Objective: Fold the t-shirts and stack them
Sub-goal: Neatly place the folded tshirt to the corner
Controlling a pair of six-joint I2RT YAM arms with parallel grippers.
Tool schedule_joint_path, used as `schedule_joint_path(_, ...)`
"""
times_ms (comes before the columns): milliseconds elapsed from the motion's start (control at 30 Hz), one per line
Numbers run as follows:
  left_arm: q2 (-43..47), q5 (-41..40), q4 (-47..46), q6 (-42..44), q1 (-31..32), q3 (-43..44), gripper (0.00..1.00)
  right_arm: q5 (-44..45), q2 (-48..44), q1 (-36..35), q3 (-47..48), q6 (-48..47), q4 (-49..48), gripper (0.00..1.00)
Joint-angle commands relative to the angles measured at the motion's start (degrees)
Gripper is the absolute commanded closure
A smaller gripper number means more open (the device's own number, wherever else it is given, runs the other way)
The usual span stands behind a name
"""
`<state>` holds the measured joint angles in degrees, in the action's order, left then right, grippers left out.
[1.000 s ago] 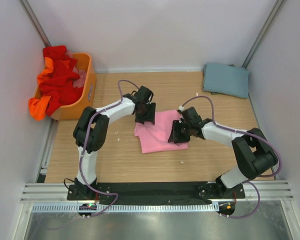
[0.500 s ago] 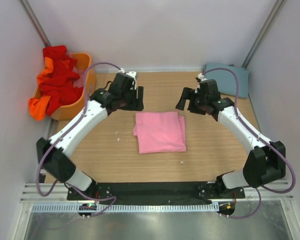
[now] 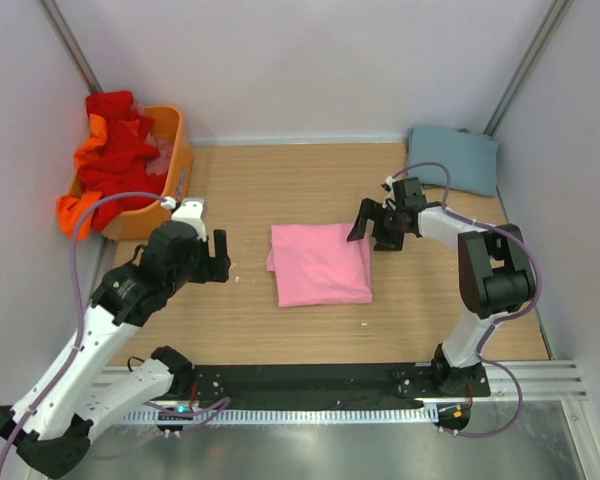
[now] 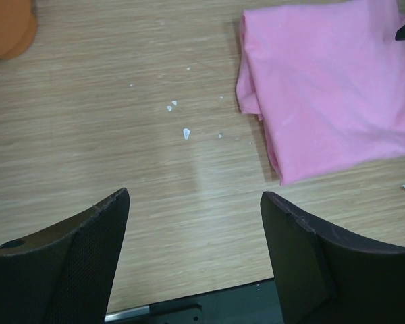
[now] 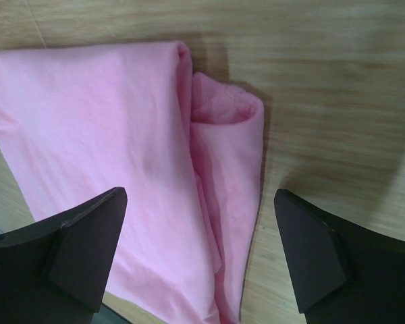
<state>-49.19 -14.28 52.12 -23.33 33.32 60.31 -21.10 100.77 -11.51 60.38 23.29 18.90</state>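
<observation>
I see the orange basket [image 3: 176, 178] well off beyond my left hand [image 3: 216, 260], in the far corner, heaped with red t-shirts [image 3: 115, 150]. An orange t-shirt [image 3: 75, 215] hangs over its near rim. The left hand hovers over bare table [image 3: 280, 180], fingers spread wide with nothing between them. The folded pink t-shirt [image 3: 320, 263] lies ahead of it and to its right, apart from it. My right hand [image 3: 372, 231] sits at that shirt's far right corner, just above the doubled edge, fingers equally wide and gripping nothing. That arm is folded back tightly at the elbow. The grey-blue t-shirt [image 3: 452, 160] lies folded behind the right hand, in the far right corner.
</observation>
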Motion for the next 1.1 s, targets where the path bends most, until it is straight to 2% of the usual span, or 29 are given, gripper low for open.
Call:
schedule_joint_path(0, 3.83, -4.34, -0.17, -0.57, -0.27, -2.12, 0.20, -3.15, 2.05, 0.26, -1.92, 1.06, -6.41, 0.03)
schedule_joint_path(167, 5.85, -4.53, -0.52, -3.03, -0.27, -4.06, 0.20, -3.76, 3.20, 0.17, -6.49, 2.63, -10.36, 0.03)
schedule_joint_path(333, 6.74, -5.93, -0.88, -3.12, -0.27, -4.94, 0.20, -11.32, 4.52, -0.97, -13.79, 7.29, -21.07, 0.06)
schedule_joint_path(467, 7.44, -6.02, -1.40, -3.21, -0.27, -5.38, 0.19, -15.36, 4.96, -3.43, -19.24, 11.07, -30.03, 0.17)
schedule_joint_path(633, 8.41, -6.37, -1.49, -3.30, -0.27, -5.73, 0.19, -16.60, 6.19, -6.06, -24.17, 13.97, -35.42, 0.29)
schedule_joint_path(667, 8.49, -6.46, -1.41, -3.30, -0.27, -5.73, 0.19, -16.78, 6.45, -6.33, -24.95, 14.24, -36.72, 0.37)
schedule_joint_path(700, 8.76, -6.63, -1.58, -3.39, -0.27, -5.73, 0.19, -16.69, 6.89, -6.77, -25.22, 14.68, -37.43, 0.41)
schedule_joint_path(733, 8.85, -6.72, -1.58, -3.39, -0.27, -5.91, 0.19, -16.60, 7.16, -7.30, -25.57, 15.12, -37.88, 0.50)
schedule_joint_path(800, 8.94, -6.98, -1.49, -3.56, -0.27, -5.91, 0.19, -16.51, 8.03, -7.83, -25.93, 16.17, -40.07, 0.59)
schedule_joint_path(833, 9.11, -7.07, -1.41, -3.56, -0.27, -5.91, 0.19, -16.34, 8.30, -8.26, -25.93, 17.57, -40.77, 0.72)
schedule_joint_path(900, 9.28, -7.16, -1.41, -3.65, -0.27, -5.91, 0.19, -16.86, 8.48, -8.44, -25.75, 19.07, -43.93, 0.86)
schedule_joint_path(933, 9.72, -7.34, -1.40, -3.74, -0.27, -5.91, 0.19, -17.04, 8.30, -8.53, -25.49, 19.86, -44.81, 0.98)
schedule_joint_path(1033, 10.60, -8.13, -0.35, -4.61, -0.27, -5.12, 0.20, -17.31, 4.37, -7.92, -22.16, 21.97, -44.22, 0.99)
schedule_joint_path(1067, 11.39, -8.22, -0.09, -4.70, -0.27, -4.77, 0.20, -16.78, 3.04, -7.13, -18.67, 20.84, -40.21, 0.99)
